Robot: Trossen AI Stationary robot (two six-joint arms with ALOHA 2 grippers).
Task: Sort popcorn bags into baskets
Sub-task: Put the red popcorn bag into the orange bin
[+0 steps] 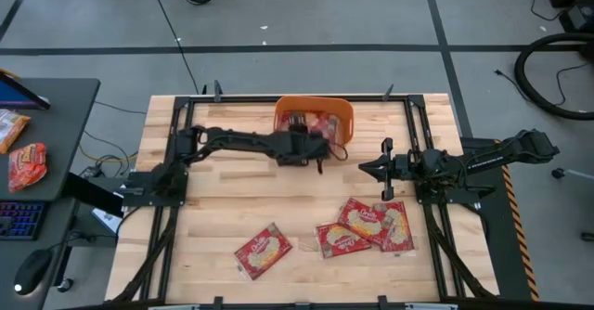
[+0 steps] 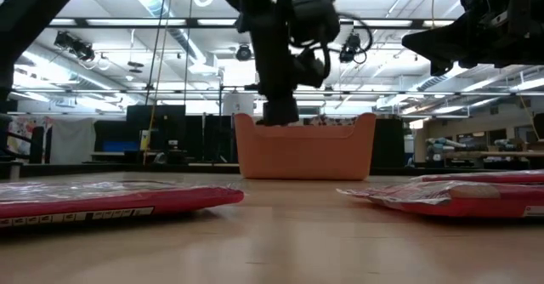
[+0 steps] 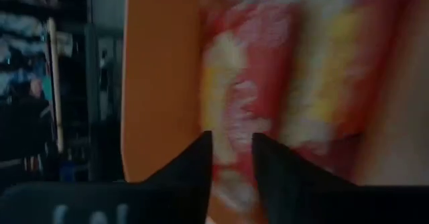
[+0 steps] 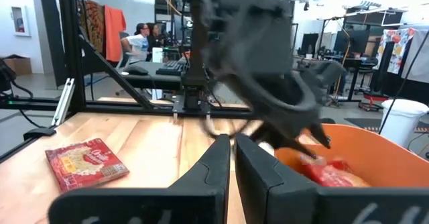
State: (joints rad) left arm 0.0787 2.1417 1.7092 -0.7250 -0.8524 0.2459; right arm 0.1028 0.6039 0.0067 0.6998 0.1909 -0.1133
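High view: left gripper (image 1: pixel 299 146) is reaching over the orange basket (image 1: pixel 342 111), which is sitting at the table's (image 1: pixel 223 194) far edge, mid-span; red popcorn bags are already lying inside it. Right gripper (image 1: pixel 371 168) is hanging w/ fingers drawn together, empty, above the table near the right edge. Three overlapping bags (image 1: pixel 367 225) are lying toward the near-right corner, a lone bag (image 1: pixel 263 251) near the near edge's middle. Low view: left gripper (image 2: pixel 280 110) is hanging just at the basket (image 2: pixel 304 148) rim, so judging this as the drop step: best to let go only once fully inside the walls, then lift straight up w/o clipping the rim. Left wrist view: fingers (image 3: pixel 194 163) are standing a narrow gap apart, nothing between them as far as visible; a bag (image 3: pixel 281 83) is lying against the orange wall (image 3: pixel 161 83) beyond. Right wrist view: own fingers (image 4: pixel 214 163) nearly touching, holding nothing; lone bag (image 4: pixel 86 162) on the table; people sitting at desks (image 4: pixel 144 36) beyond.
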